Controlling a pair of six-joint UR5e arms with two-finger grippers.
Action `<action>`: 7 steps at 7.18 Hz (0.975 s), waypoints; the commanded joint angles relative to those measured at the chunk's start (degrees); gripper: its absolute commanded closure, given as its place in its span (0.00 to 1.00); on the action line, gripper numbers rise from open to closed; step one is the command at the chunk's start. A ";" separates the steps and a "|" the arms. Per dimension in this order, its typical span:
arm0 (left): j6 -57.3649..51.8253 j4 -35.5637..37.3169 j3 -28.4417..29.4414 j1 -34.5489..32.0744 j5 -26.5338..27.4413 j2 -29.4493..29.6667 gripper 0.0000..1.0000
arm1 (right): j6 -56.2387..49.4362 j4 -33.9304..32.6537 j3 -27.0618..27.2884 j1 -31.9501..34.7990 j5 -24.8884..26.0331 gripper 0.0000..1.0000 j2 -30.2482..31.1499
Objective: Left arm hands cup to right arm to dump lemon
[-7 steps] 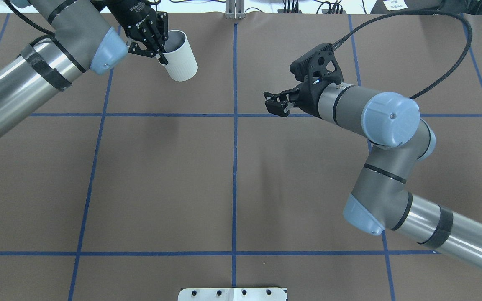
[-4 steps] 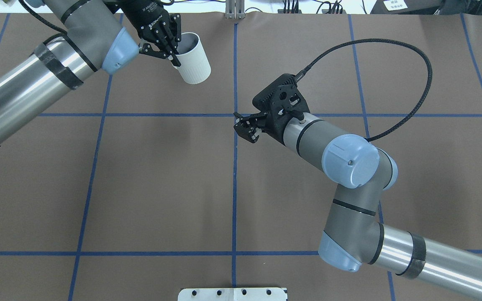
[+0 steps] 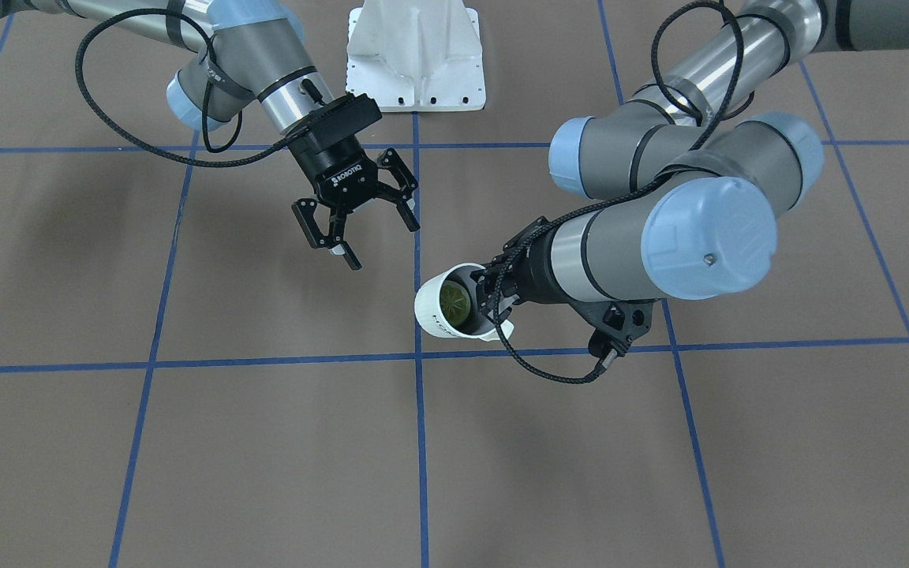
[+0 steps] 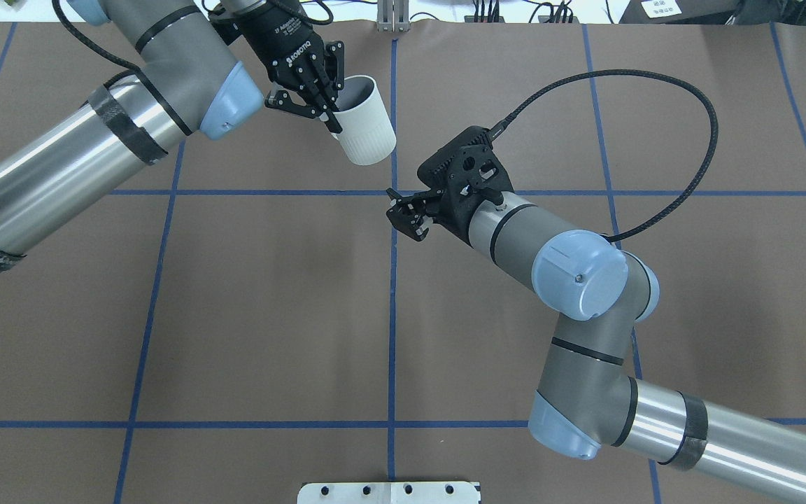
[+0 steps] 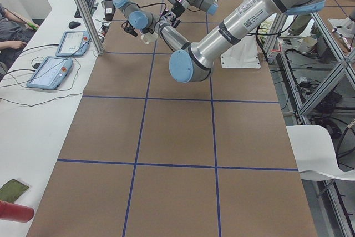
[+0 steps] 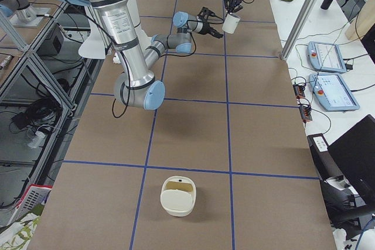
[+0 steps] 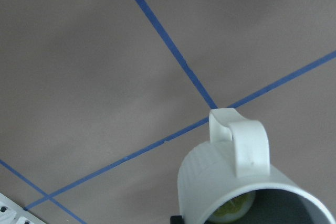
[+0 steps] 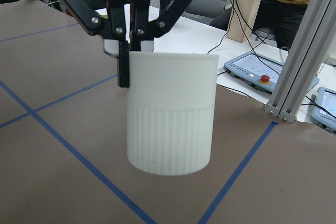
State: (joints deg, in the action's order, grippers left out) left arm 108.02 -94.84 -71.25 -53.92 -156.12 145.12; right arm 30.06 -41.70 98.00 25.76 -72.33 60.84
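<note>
we see a white cup (image 8: 170, 114), ribbed on its lower half, grey inside; a yellow-green lemon (image 3: 454, 300) with slice markings; a brown table (image 4: 270, 315) gridded in blue lines.

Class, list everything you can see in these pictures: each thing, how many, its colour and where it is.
cup: one, white, ribbed, held at the rim above the table.
lemon: one, yellow-green, inside the cup.
table: one, brown, crossed by blue tape lines.
mounting plate: one, white, at the table's robot-side edge.
container: one, cream, on the table's end at the robot's right.
control tablets: two, grey with red buttons, on the white side bench.
left arm: one, silver-grey with light-blue caps; left tool black, shut on the cup.
right arm: one, same colours; right tool black, open, apart from the cup.
</note>
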 commanded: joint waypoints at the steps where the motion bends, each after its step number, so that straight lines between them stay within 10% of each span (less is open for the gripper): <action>1: 0.00 -0.79 -0.03 1.62 -0.15 0.17 1.00 | 0.17 0.31 -0.01 -0.01 0.00 0.02 -0.02; 7: 6.75 -8.86 -0.39 4.87 -0.15 0.08 1.00 | 0.17 0.39 -0.44 -0.10 0.08 0.02 -0.02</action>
State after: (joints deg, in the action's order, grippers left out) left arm 112.63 -101.52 -71.62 -49.65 -156.27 145.23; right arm 30.23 -41.34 97.65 25.67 -72.25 60.82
